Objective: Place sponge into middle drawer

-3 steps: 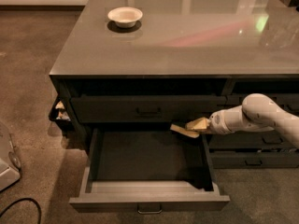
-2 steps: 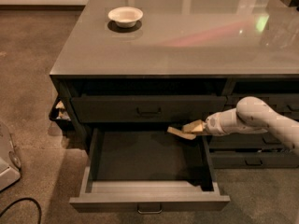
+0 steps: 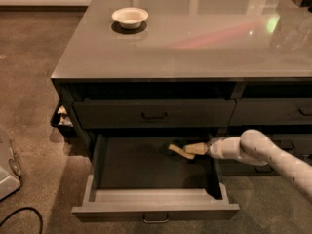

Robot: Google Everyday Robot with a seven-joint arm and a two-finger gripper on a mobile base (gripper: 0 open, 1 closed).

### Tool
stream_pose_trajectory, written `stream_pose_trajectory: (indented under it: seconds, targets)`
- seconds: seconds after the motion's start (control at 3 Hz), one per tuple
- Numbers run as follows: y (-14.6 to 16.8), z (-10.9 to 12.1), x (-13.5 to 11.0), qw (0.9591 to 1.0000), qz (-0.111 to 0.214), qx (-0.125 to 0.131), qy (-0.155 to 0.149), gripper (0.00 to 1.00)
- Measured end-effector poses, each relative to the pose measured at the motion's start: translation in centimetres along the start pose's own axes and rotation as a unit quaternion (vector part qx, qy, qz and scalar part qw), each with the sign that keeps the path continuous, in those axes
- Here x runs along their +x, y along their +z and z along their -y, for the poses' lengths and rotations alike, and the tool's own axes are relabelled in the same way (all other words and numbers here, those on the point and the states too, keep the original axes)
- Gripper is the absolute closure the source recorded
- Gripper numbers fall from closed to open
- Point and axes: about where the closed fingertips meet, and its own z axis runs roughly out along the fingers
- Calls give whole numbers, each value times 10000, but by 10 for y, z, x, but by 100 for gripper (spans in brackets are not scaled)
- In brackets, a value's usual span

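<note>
The middle drawer (image 3: 155,196) is pulled open at the bottom of the grey cabinet; its dark floor is bare. My gripper (image 3: 191,149) reaches in from the right on a white arm (image 3: 253,150). It is shut on the sponge (image 3: 178,151), which shows dark between the pale yellow fingers. The sponge hangs above the drawer's floor, right of centre and towards the back, just under the closed drawer above.
A closed drawer front with a black handle (image 3: 154,115) sits above the open drawer. Narrower drawers (image 3: 273,111) are on the right. A white bowl (image 3: 129,17) stands on the countertop (image 3: 195,43). A white appliance (image 3: 6,168) and a black cable (image 3: 22,217) lie on the carpet at left.
My gripper has moved down with the sponge, towards the drawer's floor. The drawer has not moved.
</note>
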Motion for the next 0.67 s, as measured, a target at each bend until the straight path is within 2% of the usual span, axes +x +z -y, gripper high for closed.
stream_pose_trajectory:
  seconds: [0.33, 0.67]
  targets:
    - [20, 3, 15, 9974, 340, -434, -457, 100]
    - [28, -2, 23, 9912, 520, -739, -972, 100]
